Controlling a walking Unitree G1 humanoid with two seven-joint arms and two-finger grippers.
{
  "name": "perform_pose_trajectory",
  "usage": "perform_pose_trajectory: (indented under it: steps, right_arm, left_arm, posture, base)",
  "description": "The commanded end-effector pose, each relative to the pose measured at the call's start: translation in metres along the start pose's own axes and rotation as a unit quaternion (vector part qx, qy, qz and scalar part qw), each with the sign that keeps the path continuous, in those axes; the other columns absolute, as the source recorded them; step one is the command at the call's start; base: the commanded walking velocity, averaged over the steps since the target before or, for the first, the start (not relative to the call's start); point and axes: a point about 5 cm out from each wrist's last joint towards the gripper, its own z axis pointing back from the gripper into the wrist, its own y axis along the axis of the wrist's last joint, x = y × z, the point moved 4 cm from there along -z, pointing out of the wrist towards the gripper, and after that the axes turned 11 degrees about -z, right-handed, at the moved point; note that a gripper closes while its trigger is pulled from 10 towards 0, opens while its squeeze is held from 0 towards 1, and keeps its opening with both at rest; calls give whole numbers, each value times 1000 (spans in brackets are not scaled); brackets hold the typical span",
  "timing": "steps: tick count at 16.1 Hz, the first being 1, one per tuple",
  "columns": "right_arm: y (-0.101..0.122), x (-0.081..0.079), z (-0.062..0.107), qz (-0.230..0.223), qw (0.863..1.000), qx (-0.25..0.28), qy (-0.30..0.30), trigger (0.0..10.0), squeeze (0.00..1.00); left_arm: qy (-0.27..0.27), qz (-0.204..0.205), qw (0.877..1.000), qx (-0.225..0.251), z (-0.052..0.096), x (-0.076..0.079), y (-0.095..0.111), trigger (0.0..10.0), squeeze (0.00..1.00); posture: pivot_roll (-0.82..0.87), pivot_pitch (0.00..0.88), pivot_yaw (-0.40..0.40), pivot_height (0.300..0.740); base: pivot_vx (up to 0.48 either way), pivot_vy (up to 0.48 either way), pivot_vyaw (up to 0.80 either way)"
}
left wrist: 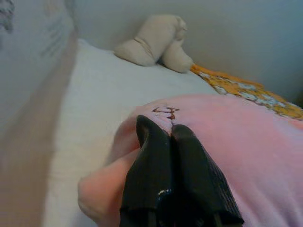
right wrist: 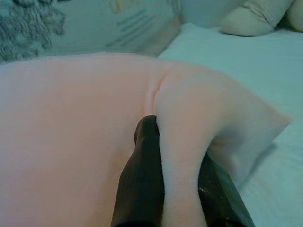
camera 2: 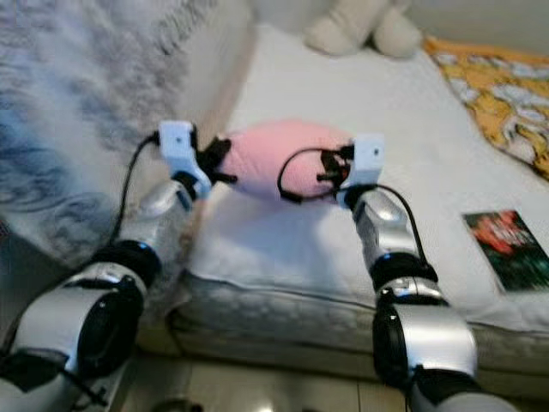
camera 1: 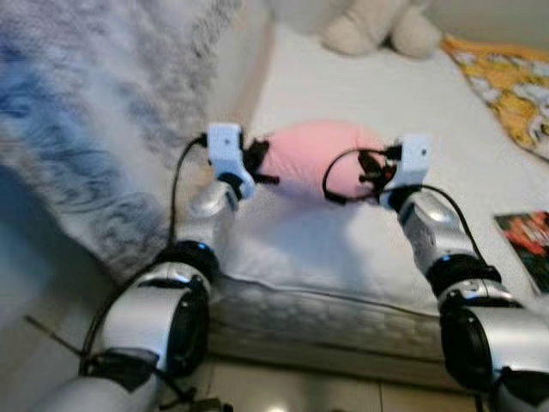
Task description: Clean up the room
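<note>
The left gripper (left wrist: 170,135) has its jaws pressed together, with pink fabric bunched under and around the fingertips, so it appears to pinch a fold at one end of the pink pillow (camera 1: 319,157). The right gripper (right wrist: 182,142) has its jaws closed onto a ridge of the same pillow; a pleat of pink cloth runs down between its two black fingers (right wrist: 142,175). Holding both ends at once looks like a way to keep a soft, floppy thing from sagging or slipping from a single pinch while it is lifted or shifted.

In the head views the pillow lies between the two wrists, its ends at 9 and 3 o'clock, each end meeting one set of jaws. It hangs above the white bed (camera 1: 360,249), near the mattress edge closest to the robot.

Further out, a cream plush toy (camera 1: 377,26) sits at 12 o'clock, well apart from the pillow. An orange patterned blanket (camera 1: 510,86) lies toward 2 o'clock, a book (camera 2: 506,249) at about 4 o'clock near the bed's edge, and a white cover with a blue swirling print hangs toward 9 o'clock.
</note>
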Motion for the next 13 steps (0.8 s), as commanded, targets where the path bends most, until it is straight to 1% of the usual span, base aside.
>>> perform_pose_trajectory:
  steps: [1,2,4,6,7,8,9,10,11,13]
  right_arm:
    - [17,9,0,20,1000,18,-11,0,243]
    - [20,11,0,21,999,19,-14,0,243]
    - [16,12,1,21,1000,14,-15,0,247]
    - [12,10,1,21,1000,7,-10,0,251]
    - [12,7,-1,33,999,-2,-6,0,263]
    - [19,4,-6,56,998,-10,-11,0,271]
    - [21,4,-7,63,998,-11,-12,0,275]
    - [41,-5,-16,107,994,-3,-13,0,278]
    - [50,-7,-18,121,993,3,-14,0,286]
    - [82,-21,-26,181,983,33,-24,0,286]
  left_arm:
    - [-15,-17,1000,15,-7,12,13,0,0]
    - [-20,-17,1000,16,-8,16,13,0,0]
    - [-25,-20,999,16,-9,22,13,0,0]
    - [-23,-28,999,12,-10,23,13,0,0]
    - [-14,-38,999,4,-13,20,16,0,0]
    - [0,-39,999,-4,-18,12,25,0,0]
    - [4,-41,999,-5,-19,10,29,0,0]
    - [28,-55,998,0,-25,-3,52,0,0]
    - [36,-60,998,4,-27,-6,61,0,0]
    - [61,-85,994,25,-32,-15,89,0,0]
  posture:
    - [8,0,-52,740]
    - [10,0,-54,740]
    - [14,0,-57,740]
    - [20,0,-63,740]
    - [23,0,-69,740]
    - [23,0,-78,740]
    - [23,0,-78,740]
    - [16,0,-79,740]
    - [10,0,-78,740]
    - [2,0,-78,740]
  base:
    - [0,0,0]
    - [0,0,0]
    - [0,0,0]
    - [0,0,0]
    - [0,0,0]
    - [0,0,0]
    - [0,0,0]
    - [0,0,0]
    - [0,0,0]
    - [0,0,0]
